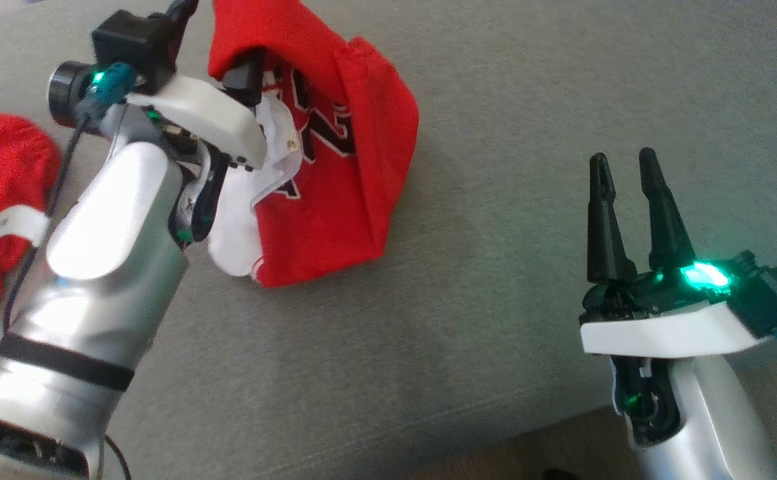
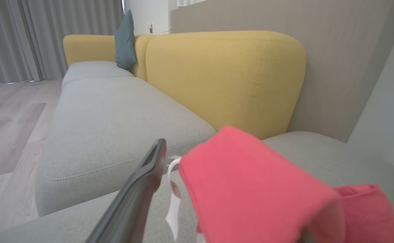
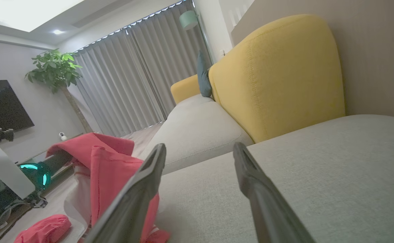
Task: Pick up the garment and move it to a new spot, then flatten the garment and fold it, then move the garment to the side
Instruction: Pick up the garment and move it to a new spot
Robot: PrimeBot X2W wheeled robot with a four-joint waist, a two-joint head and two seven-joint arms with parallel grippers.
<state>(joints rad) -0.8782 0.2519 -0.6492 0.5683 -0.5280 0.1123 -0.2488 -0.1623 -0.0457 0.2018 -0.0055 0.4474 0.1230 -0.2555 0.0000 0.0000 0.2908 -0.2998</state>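
Garment [image 1: 348,200] partly behind left arm [image 1: 115,220]

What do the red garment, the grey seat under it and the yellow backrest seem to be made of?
Red garment with black lettering: thin matte cloth, probably jersey knit; it hangs in soft folds. Grey seat cushion: woven upholstery fabric, with a fine ribbed texture. Yellow rounded backrest: padded matte fabric, it seems; a stitched seam shows.

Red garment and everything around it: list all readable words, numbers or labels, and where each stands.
"2", probably: a large black character on the red garment; the rest are lost in folds.
White tag on the garment: blurred, unreadable.
White band on the black cable: too small to read.
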